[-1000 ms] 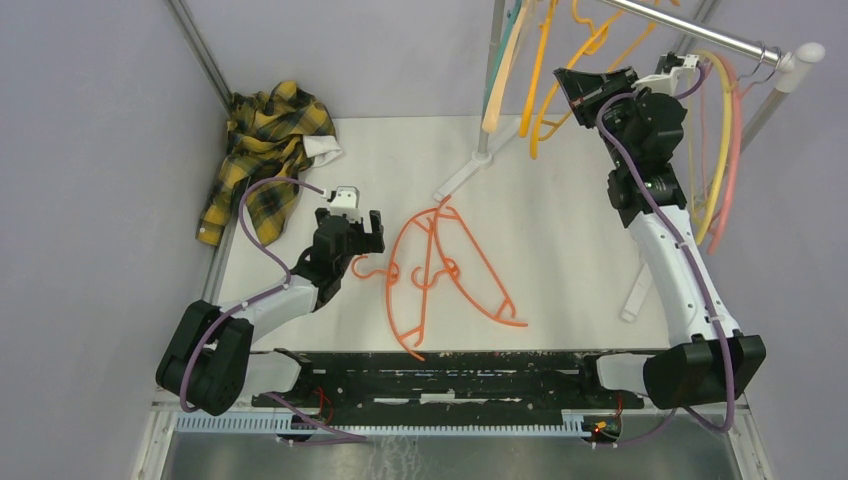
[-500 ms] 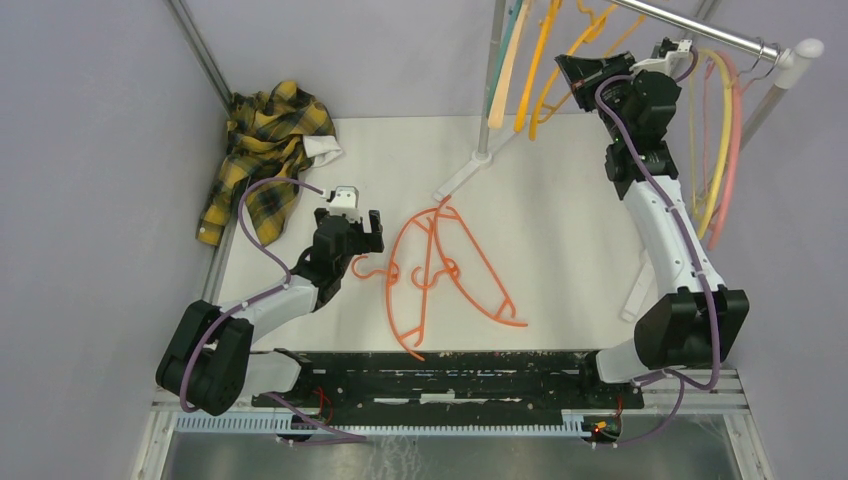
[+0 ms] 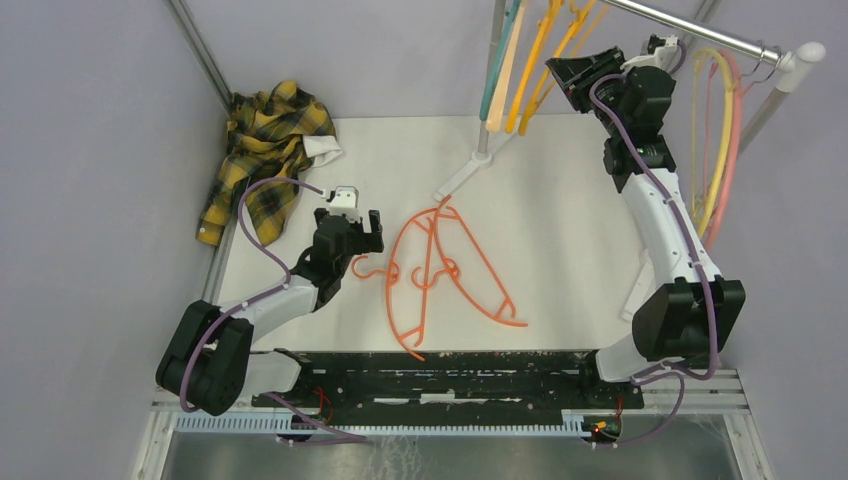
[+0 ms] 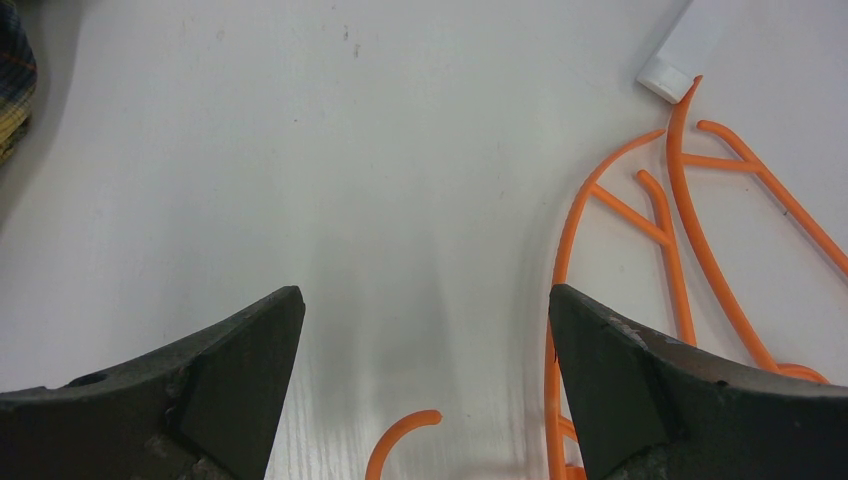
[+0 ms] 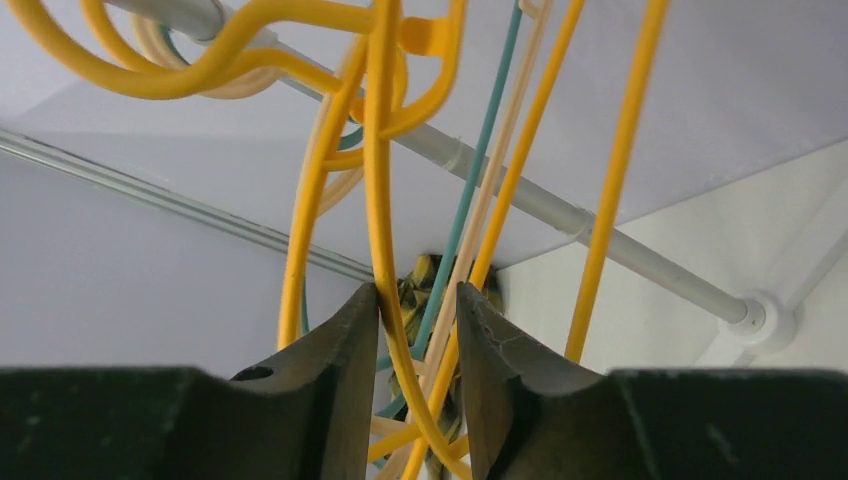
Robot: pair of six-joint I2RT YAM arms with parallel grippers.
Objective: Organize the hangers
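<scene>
**Desk:** Sweep me across, left to right. What have you got?

**Me:** Upper left of the top view, the plaid shirt lies bunched at the edge of the worktop. Just right of it my left gripper hovers low, exactly where it was a second ago. Its fingers are spread wide with nothing between them.

**Desk:** And the loose ones?

**Me:** The orange hangers lie tangled flat on the worktop at centre frame. One hook curls just below my left fingers. Those aren't hung yet.

**Desk:** Anything moving?

**Me:** All on the right. My right gripper is near the top edge of the frame, up at the rail. A second ago its fingers were pressed together. Now they've parted a little, and in the wrist view a yellow hanger runs loose through the gap. Its hook looks to be over the rail, upper left of that frame.

**Desk:** So it's delivered?

**Me:** I reckon so. It hangs with the teal, peach and yellow bunch at top centre, and more yellow and pink ones hang far right. Next, I judge, I back the right arm out straight so it doesn't snag that wire. Then the orange ones want lifting.
</scene>
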